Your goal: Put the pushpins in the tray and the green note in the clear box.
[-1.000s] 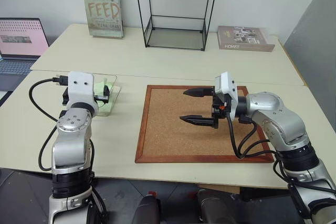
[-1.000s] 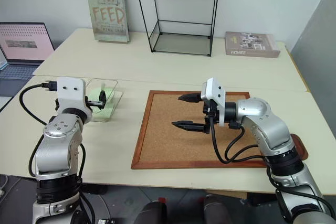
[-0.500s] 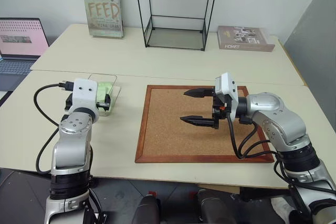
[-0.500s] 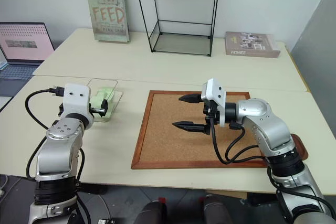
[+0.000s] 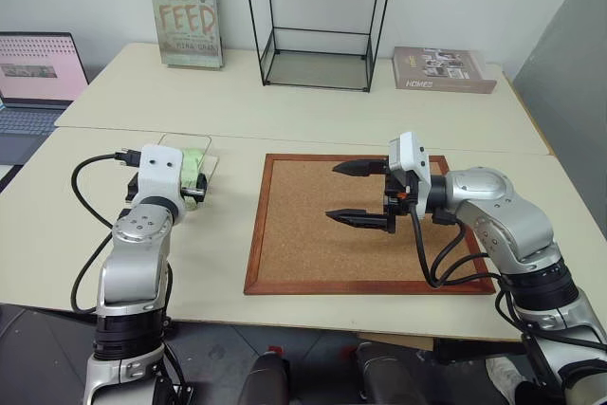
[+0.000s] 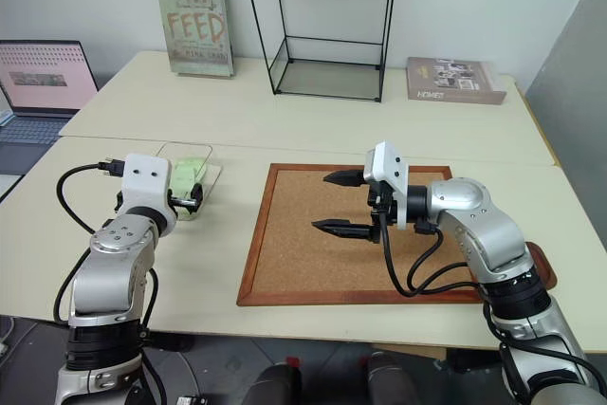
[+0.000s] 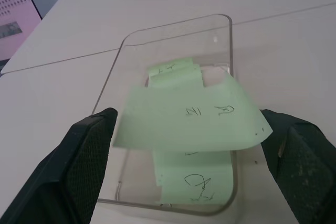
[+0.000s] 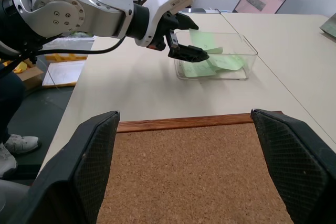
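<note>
L end effector (image 7: 184,166) spread wide, pinching nothing. Green note (image 7: 191,116) sits curled betw its fingers, over the clear box (image 7: 223,35), resting atop other green slips inside; long axis runs across the gap, finger to finger. Box near desk (image 5: 228,234) left edge. L arm far nearer than R. R end effector (image 5: 349,192) spread, empty, over cork board (image 5: 313,263). Pushpins, tray: can't tell.
</note>
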`<state>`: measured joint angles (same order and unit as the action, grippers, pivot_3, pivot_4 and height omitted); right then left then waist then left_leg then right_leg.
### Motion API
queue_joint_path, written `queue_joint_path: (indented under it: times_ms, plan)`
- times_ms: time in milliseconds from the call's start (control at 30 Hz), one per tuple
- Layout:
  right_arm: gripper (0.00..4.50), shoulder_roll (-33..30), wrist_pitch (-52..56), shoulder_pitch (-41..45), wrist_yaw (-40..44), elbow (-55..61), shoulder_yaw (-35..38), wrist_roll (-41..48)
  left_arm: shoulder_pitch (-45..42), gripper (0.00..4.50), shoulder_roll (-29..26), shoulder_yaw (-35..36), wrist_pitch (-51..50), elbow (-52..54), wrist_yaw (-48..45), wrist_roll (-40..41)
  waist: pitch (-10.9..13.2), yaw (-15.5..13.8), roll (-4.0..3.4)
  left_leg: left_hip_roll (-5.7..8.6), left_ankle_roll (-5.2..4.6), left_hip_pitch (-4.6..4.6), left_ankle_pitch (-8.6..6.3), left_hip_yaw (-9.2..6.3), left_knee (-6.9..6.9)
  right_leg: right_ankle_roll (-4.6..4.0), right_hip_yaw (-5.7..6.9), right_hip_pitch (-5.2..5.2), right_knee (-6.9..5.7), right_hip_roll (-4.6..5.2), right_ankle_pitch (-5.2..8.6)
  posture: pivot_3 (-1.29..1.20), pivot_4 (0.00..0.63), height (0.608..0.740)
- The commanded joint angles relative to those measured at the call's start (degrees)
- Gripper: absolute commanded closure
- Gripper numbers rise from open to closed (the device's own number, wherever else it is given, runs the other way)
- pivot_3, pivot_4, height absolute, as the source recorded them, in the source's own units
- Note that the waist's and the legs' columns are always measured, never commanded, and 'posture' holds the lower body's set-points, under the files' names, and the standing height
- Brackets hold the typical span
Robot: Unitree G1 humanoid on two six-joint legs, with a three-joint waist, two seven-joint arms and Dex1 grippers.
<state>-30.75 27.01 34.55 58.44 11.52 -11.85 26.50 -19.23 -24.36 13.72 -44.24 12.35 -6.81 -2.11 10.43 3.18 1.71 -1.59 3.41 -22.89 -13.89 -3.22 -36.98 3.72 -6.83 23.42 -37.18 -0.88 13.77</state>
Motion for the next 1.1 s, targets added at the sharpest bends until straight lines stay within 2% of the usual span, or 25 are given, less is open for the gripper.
queue_joint_path:
  times_ms: [33,267,400,700,800,867,933,1100]
  plan:
    - [0.27,-0.6,-0.2,0.4,-0.1,1.7,1.9,0.1,-1.0,0.02,0.3,1.9,1.0,1.5,1.5,0.2,0.0,0.0,0.0,0.0,0.0,0.0,0.0,0.0,0.0,0.0,0.0,0.0,0.0,0.0,0.0,0.0,0.15,0.74]
    - [0.27,-0.9,-0.2,-0.1,-0.2,2.5,2.0,0.2,-0.5,0.02,0.2,0.7,0.4,0.9,1.0,0.4,0.0,0.0,0.0,0.01,0.0,0.0,0.0,0.0,0.0,0.0,0.0,0.0,0.0,0.0,0.0,0.0,0.15,0.74]
    - [0.27,-1.0,-0.4,-0.3,-0.1,2.3,2.3,0.2,-1.6,0.02,0.8,1.9,3.6,1.5,1.7,1.2,0.0,0.0,0.0,0.01,0.0,-0.01,0.0,0.0,0.0,0.0,0.0,0.0,0.0,0.0,0.0,0.0,0.15,0.74]
    - [0.27,-3.6,0.3,-2.0,0.0,4.4,5.2,1.2,-1.1,0.02,0.1,-1.0,8.1,5.7,-5.3,5.4,0.0,-0.1,0.0,0.02,0.0,-0.02,0.0,0.02,0.0,0.0,-0.01,0.0,0.02,0.01,0.0,0.0,0.15,0.74]
    - [0.27,-5.4,1.5,-3.6,0.0,6.3,7.4,2.4,-1.0,0.02,-0.1,-1.8,8.6,7.4,-9.2,8.2,0.0,-0.1,0.0,0.01,0.0,-0.01,0.0,0.02,0.01,0.0,-0.02,0.0,0.02,0.01,0.0,0.0,0.15,0.74]
    - [0.27,-8.5,4.4,-6.5,-0.4,9.6,11.7,5.1,1.6,0.02,-2.1,-6.0,10.7,12.6,-18.6,13.1,0.0,0.0,0.0,0.02,0.0,-0.01,0.0,0.02,0.01,0.0,-0.02,0.0,0.01,0.0,0.0,0.0,0.15,0.74]
    - [0.27,-11.1,7.1,-9.8,-1.1,12.5,15.9,7.6,2.0,0.02,-2.2,-7.7,9.8,14.5,-23.8,17.7,0.0,-0.5,-0.01,0.03,0.0,-0.05,0.0,0.03,0.03,-0.01,-0.03,0.0,0.05,0.02,0.02,0.0,0.15,0.74]
    - [0.27,-15.1,11.2,-16.9,-3.0,17.2,22.6,11.0,0.5,0.02,-2.5,-9.9,6.8,14.9,-29.9,25.0,0.0,-0.8,0.0,0.04,0.0,-0.02,-0.01,0.11,0.01,0.0,-0.06,0.0,0.07,0.03,0.02,0.0,0.15,0.74]
